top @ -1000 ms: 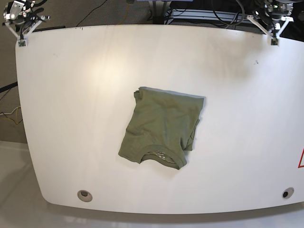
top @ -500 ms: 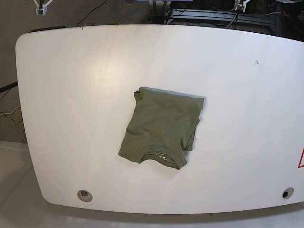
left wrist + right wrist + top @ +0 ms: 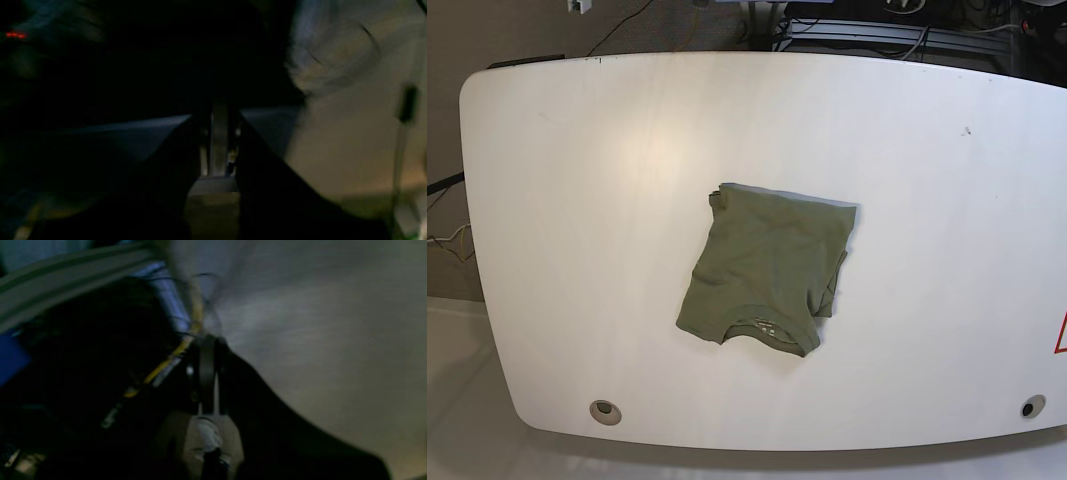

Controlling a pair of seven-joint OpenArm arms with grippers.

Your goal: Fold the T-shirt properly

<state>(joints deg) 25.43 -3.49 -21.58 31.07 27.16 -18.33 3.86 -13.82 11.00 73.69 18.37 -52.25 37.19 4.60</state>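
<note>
The olive-green T-shirt point(image 3: 767, 265) lies folded into a rough rectangle in the middle of the white table point(image 3: 567, 200), with its ribbed neck at the near edge. Neither arm is over the table in the base view; only a small white tip of the right gripper point(image 3: 577, 6) shows at the top edge. The wrist views are dark and blurred. In them the left gripper point(image 3: 218, 116) and the right gripper point(image 3: 207, 343) each show their fingers drawn together with nothing between them. The T-shirt appears in neither wrist view.
Two round holes point(image 3: 606, 410) point(image 3: 1031, 406) sit near the table's front corners. A red mark point(image 3: 1061, 335) shows at the right edge. Cables and a dark frame point(image 3: 877, 30) run behind the far edge.
Both grippers, seen at the table's far corners a second ago, have drawn back out of the base view. The T-shirt has not moved.
</note>
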